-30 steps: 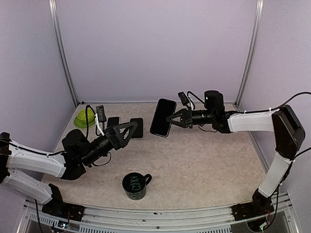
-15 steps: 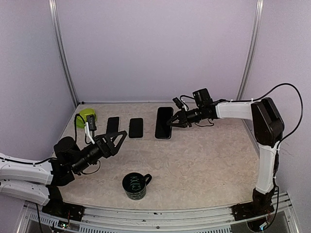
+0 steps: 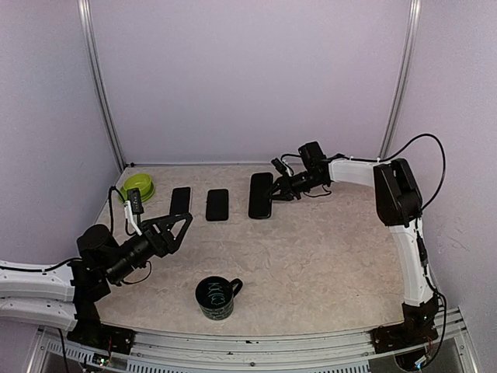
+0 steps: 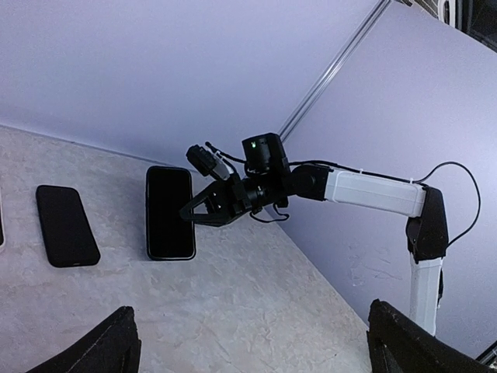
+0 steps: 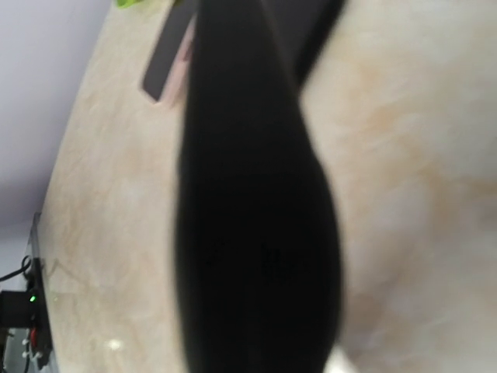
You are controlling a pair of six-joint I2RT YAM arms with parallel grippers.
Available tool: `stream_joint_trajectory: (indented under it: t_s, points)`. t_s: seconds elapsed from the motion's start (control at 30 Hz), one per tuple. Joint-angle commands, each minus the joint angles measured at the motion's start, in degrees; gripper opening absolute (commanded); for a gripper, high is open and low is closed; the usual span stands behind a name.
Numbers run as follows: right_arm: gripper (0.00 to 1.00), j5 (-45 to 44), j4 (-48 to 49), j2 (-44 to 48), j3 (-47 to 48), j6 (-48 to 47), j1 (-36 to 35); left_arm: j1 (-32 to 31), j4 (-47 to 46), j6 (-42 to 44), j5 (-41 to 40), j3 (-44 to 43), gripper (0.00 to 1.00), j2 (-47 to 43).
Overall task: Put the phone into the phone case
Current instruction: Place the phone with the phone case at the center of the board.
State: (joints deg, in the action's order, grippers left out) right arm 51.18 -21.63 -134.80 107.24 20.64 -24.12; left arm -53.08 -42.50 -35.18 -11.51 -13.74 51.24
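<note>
**A:** Where's the phone?

**B:** The phone (image 3: 260, 195) is at the far side of the worktop (image 3: 326, 256), screen up and roughly flat, with its long axis pointing away from the bases. The right fingers (image 3: 279, 192) are pinched on its right long edge, nearly closed, with only the phone's thickness between them.

**A:** Resting or lifted?

**B:** Can't tell. It's low at the surface, but no view shows contact or a gap.

**A:** Case?

**B:** Two black phone-shaped slabs lie flat to the left of the phone, in a row with it. The nearer slab (image 3: 217, 204) is just beside the phone and the farther slab (image 3: 179, 200) is one place further left, close to a green bowl (image 3: 137, 186). I can't tell which one is the case. Neither touches the phone.

**A:** Left arm?

**B:** The left fingers (image 3: 175, 218) are spread wide with nothing between them. They hang above the left part of the worktop, aimed at the row and clear of both slabs. On the left wrist cam only the fingertips (image 4: 109, 346) show, in the bottom corners, with the phone and the right arm mid-frame.

**A:** Right wrist cam?

**B:** Mostly a blurred black mass, probably the phone too close to focus. Worktop shows on either side of it, and there's a dark flat edge at top left.

**A:** Anything else out there?

**B:** A black mug (image 3: 216, 298) with green scribble stands upright near the front edge, handle to the right, well apart from everything else.
</note>
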Motion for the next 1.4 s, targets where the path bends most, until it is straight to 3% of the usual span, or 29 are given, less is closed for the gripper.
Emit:
stream_joint_trajectory:
  t_s: [0.0,0.4,1.37]
  points:
    - [0.05,1.5,-3.3,-4.0,6.5,-1.6,1.2,0.1,3.4,4.0,-3.0,0.6,0.99,-3.1]
    - [0.12,1.6,-9.6,-12.4,18.5,-2.1,2.3,0.1,4.3,3.6,-3.2,0.6,0.99,-3.4]
    - [0.34,-1.7,-5.7,-14.6,19.7,2.7,4.1,0.1,1.1,1.3,-2.4,1.8,0.99,-1.0]
